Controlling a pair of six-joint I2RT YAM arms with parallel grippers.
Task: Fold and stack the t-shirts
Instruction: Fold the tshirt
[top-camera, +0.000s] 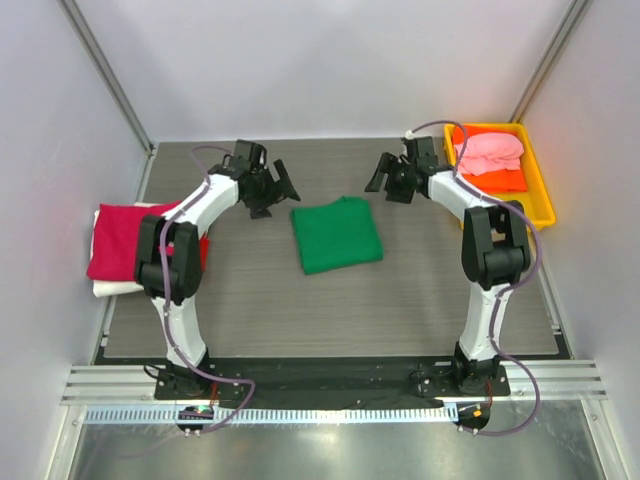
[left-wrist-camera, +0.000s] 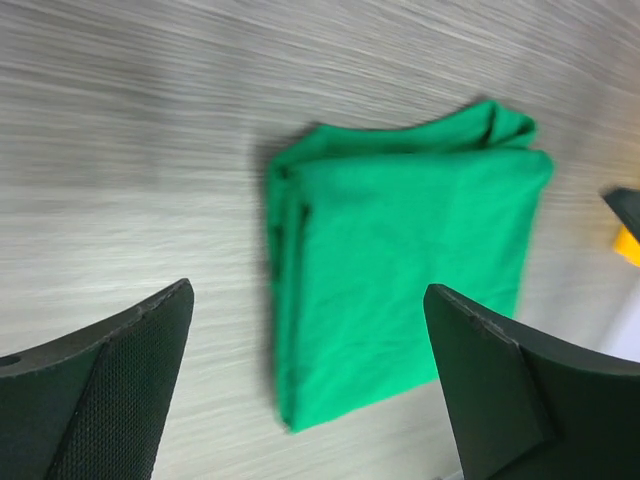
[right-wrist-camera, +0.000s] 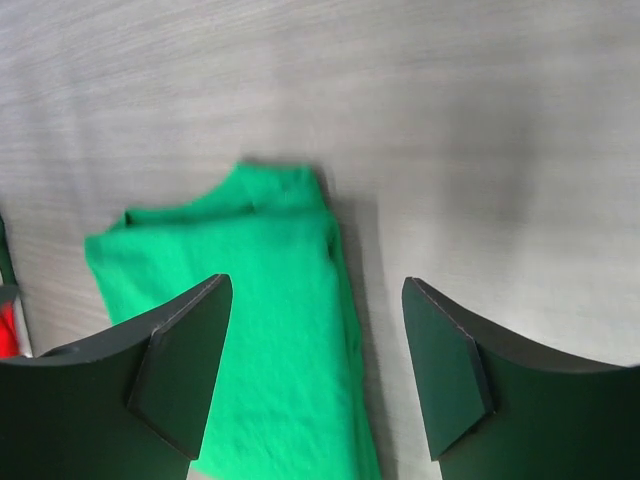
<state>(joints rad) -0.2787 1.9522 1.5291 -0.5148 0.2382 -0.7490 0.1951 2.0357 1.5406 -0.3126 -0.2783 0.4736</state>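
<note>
Bright even light, motion-blurred wrist views

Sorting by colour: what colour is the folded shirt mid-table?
Shirt: bright green, best in left wrist view.

A grey wood-grain surface (top-camera: 400, 290) lay between plain white walls (top-camera: 330, 60) that closed it in on three sides. A yellow plastic tray (top-camera: 541, 185) sat at its far right corner, near the right wall. A slotted white strip (top-camera: 330, 414) ran along the near edge, just in front of a metal rail (top-camera: 100, 385).
</note>
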